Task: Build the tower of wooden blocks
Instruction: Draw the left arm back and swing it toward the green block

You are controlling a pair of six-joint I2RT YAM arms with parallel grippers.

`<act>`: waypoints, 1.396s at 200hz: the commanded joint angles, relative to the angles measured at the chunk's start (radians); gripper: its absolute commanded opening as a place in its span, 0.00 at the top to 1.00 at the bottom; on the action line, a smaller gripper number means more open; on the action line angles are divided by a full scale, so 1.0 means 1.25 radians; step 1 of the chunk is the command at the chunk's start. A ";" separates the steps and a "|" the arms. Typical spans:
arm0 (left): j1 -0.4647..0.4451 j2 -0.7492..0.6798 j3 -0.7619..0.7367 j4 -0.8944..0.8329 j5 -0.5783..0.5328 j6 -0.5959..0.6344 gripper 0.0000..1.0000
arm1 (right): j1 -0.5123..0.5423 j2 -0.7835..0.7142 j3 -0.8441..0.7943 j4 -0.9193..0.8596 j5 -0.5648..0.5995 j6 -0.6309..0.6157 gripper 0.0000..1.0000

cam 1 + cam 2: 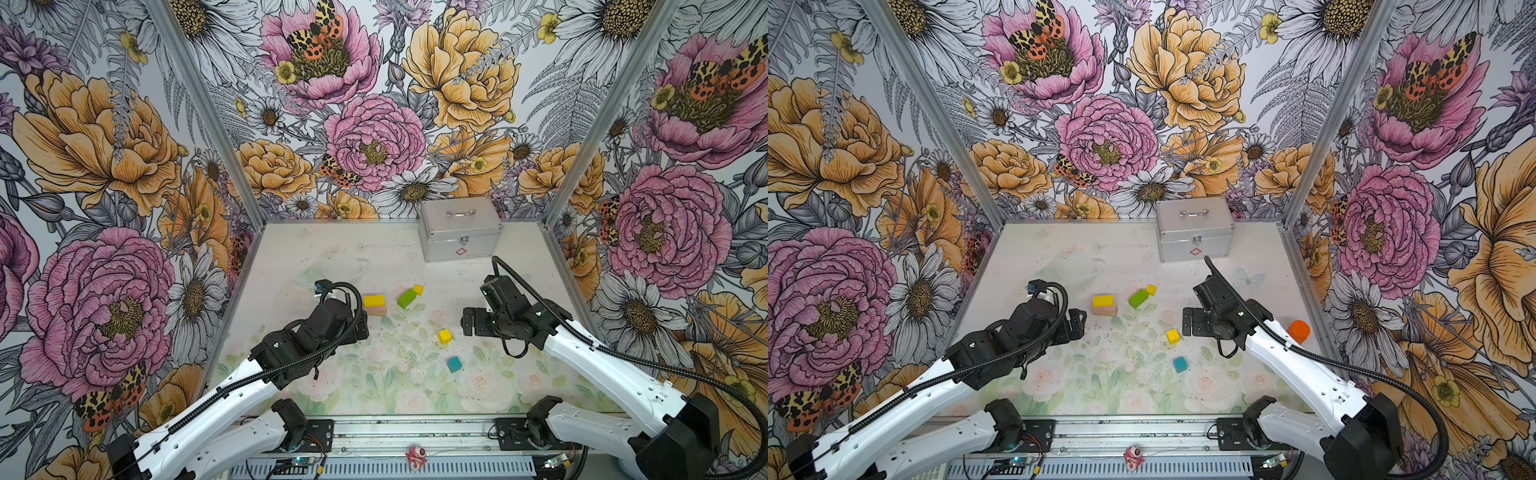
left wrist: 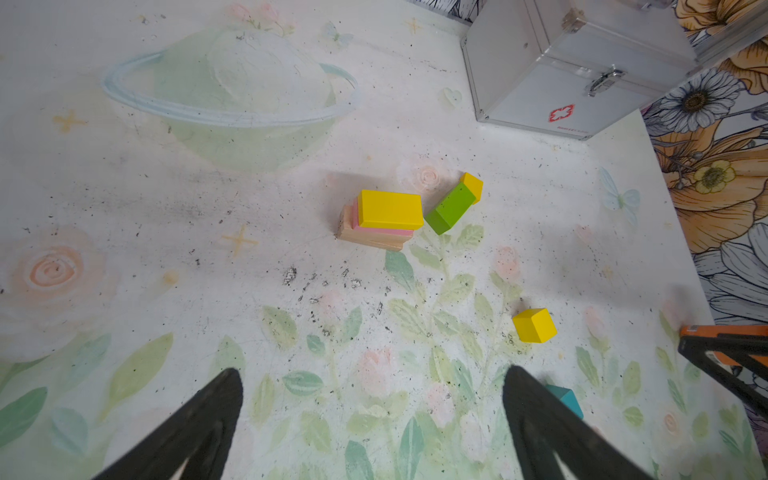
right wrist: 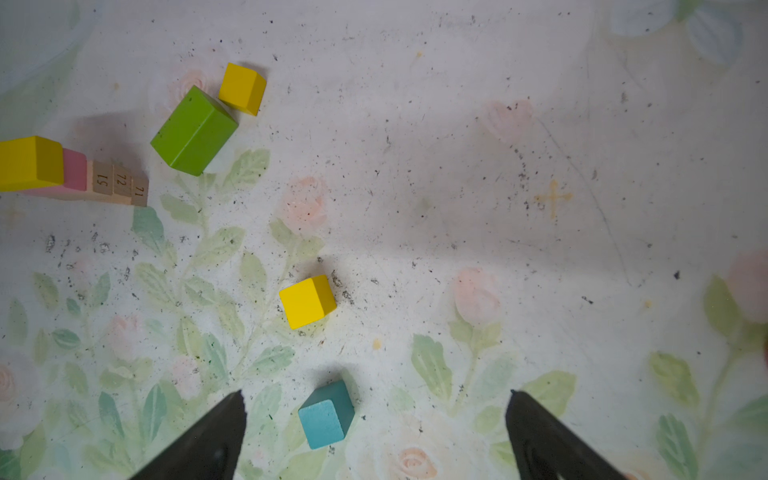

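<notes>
A: Your biggest item, the silver case (image 1: 459, 230), sits at the worktop's (image 1: 291, 257) far edge, toward the far right corner.

B: Your left gripper (image 2: 372, 374) and right gripper (image 3: 376, 394) both stand spread wide, gripping nothing.

A: Your tower (image 1: 375, 306) stands near the worktop's middle, a little left. It has tan bars (image 2: 365, 239), a pink slab (image 2: 386, 232) and a yellow slab (image 2: 390, 209).

B: The green bar (image 1: 406, 298) lies just right of it, with a yellow cube (image 1: 418, 289) at its far end. The second yellow cube (image 1: 444, 336) and the teal cube (image 1: 454, 364) lie loose, nearer the near edge.
</notes>
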 commanded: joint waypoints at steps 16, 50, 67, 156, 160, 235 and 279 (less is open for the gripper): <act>0.064 0.038 0.009 0.013 0.012 0.013 0.01 | 0.006 0.048 0.063 0.038 0.033 -0.028 0.00; 0.076 0.070 0.036 0.019 0.007 0.000 0.01 | 0.004 0.099 0.099 0.047 0.070 -0.036 0.00; 0.076 0.087 0.059 0.020 0.001 -0.006 0.01 | 0.004 0.127 0.117 0.057 0.069 -0.050 0.00; 0.230 0.145 0.094 0.035 0.097 0.043 0.01 | 0.006 0.314 0.232 0.119 0.010 -0.113 0.14; 0.235 0.146 0.094 0.037 0.104 0.044 0.01 | 0.006 0.321 0.238 0.119 0.010 -0.115 0.14; 0.042 0.283 0.204 0.054 0.002 -0.177 0.04 | -0.084 0.275 0.211 0.117 0.104 -0.062 0.00; -0.124 0.501 0.367 0.063 -0.065 -0.321 0.05 | -0.168 0.129 0.121 0.096 0.115 -0.080 0.00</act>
